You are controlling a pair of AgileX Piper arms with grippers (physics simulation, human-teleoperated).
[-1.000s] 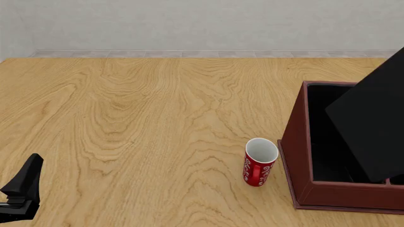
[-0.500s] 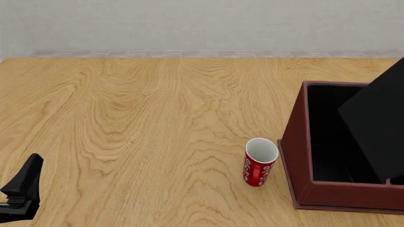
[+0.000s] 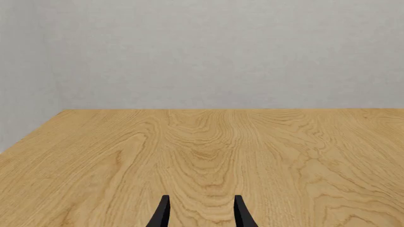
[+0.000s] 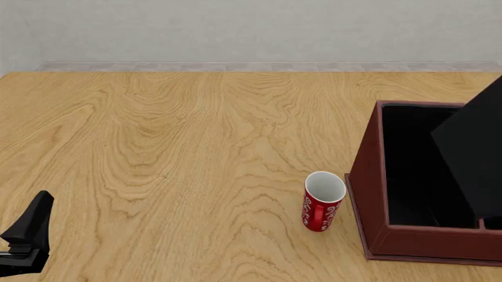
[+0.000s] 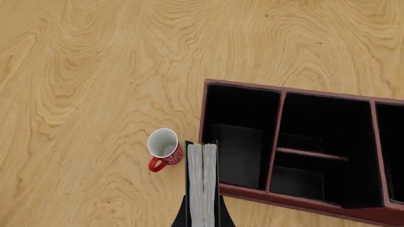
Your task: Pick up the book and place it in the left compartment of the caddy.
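The black book (image 4: 477,154) hangs tilted over the right part of the reddish-brown caddy (image 4: 367,176), cut off by the front view's right edge. In the right wrist view its white page edges (image 5: 202,182) show edge-on, with my right gripper (image 5: 202,218) shut on the book's covers. The caddy (image 5: 243,191) lies below, and its long left compartment (image 5: 239,137) is black-lined and open on top. That compartment (image 4: 408,170) also shows in the front view, beside the book. My left gripper (image 4: 27,234) rests low at the table's near left; its fingers (image 3: 162,213) stand open around nothing.
A red-and-white mug (image 4: 324,201) stands upright just left of the caddy's left wall, also seen as the mug (image 5: 165,149) from above. Smaller divided sections (image 5: 315,151) fill the caddy's other side. A grey wall (image 4: 251,29) bounds the wooden table's far edge.
The book has shifted steadily to the right in the front view, uncovering more of the left compartment. The left arm and the mug have not moved.
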